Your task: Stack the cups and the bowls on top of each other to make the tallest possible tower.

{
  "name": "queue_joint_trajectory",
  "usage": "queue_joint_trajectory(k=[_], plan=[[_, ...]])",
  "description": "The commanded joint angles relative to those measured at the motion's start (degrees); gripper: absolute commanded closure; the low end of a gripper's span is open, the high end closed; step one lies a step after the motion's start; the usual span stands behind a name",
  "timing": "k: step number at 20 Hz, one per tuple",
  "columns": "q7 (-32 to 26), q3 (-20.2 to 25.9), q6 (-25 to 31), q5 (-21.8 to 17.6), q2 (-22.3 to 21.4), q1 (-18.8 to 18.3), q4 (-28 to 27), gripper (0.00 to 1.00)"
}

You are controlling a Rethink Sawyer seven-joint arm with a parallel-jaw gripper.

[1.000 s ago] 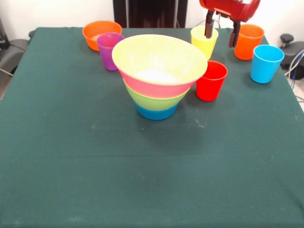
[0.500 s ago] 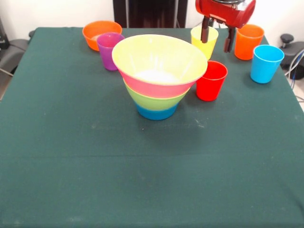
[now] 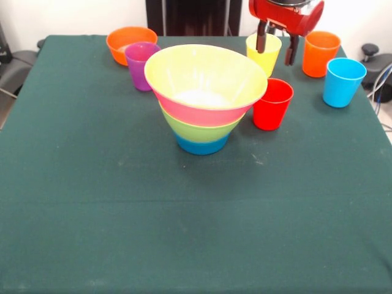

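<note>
Flaring upward near the tabletop's middle, the tower [image 3: 205,101] shows 4 nested bands, blue at the base, then green, pink and a widest pale yellow-looking rim, while the gripper [image 3: 275,48] hangs spread over the yellow cup [image 3: 263,54] by the far edge, its arm cut off.

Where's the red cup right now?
In the front view, the red cup stands right of the tower, close to its rim, in front of the yellow cup.
</note>
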Motion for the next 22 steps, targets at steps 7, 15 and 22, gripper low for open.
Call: queue_joint_trajectory(k=[7, 15, 22], plan=[[7.9, 4.7, -1.7, 1.1, -1.5, -1.0, 6.5, 0.00], [7.6, 5.3, -3.3, 1.3, -1.8, -1.3, 8.0, 0.00], [7.2, 5.7, -5.2, 1.2, -1.7, -1.5, 9.5, 0.00]])
